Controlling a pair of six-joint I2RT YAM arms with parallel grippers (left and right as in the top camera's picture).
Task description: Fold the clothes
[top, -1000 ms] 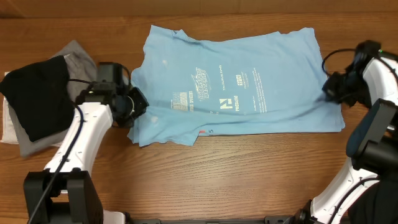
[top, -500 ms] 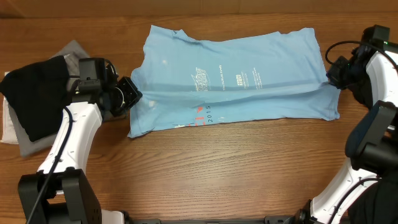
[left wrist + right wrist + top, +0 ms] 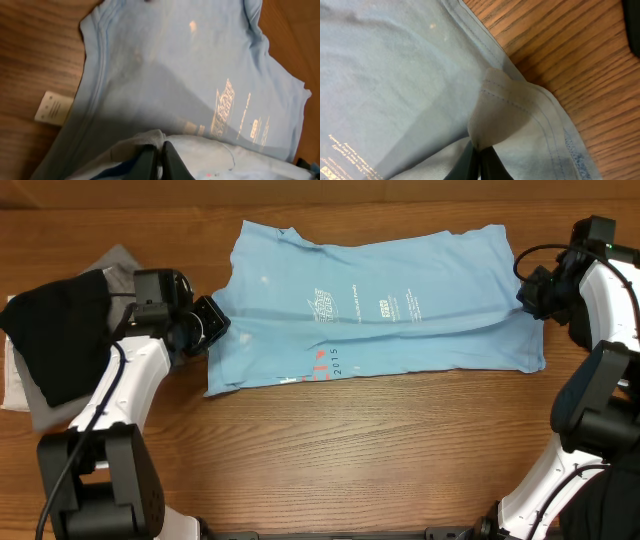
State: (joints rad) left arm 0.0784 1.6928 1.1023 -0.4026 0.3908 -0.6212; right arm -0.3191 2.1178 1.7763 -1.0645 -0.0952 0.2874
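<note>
A sky-blue T-shirt [image 3: 400, 290] with white and pink-red lettering lies across the back of the wooden table, its near edge folded up over the middle. My left gripper [image 3: 208, 328] is shut on the shirt's left edge; the left wrist view shows the fingers [image 3: 161, 152] pinching a fold of blue fabric [image 3: 190, 80]. My right gripper [image 3: 530, 292] is shut on the shirt's right edge; the right wrist view shows the fingers [image 3: 480, 157] pinching a bunched hem [image 3: 505, 107]. A black garment [image 3: 60, 330] lies on grey [image 3: 125, 265] and white cloth at far left.
The pile of black, grey and white garments sits at the table's left edge beside my left arm. A white care label [image 3: 54, 107] lies on the wood next to the shirt's edge. Bare wooden tabletop [image 3: 350, 450] lies in front of the shirt.
Both grippers carried the shirt's near edge away from the front, folding it over the middle. The lower print was covered and dark "2015" lettering turned up; the shirt now looks narrower.
</note>
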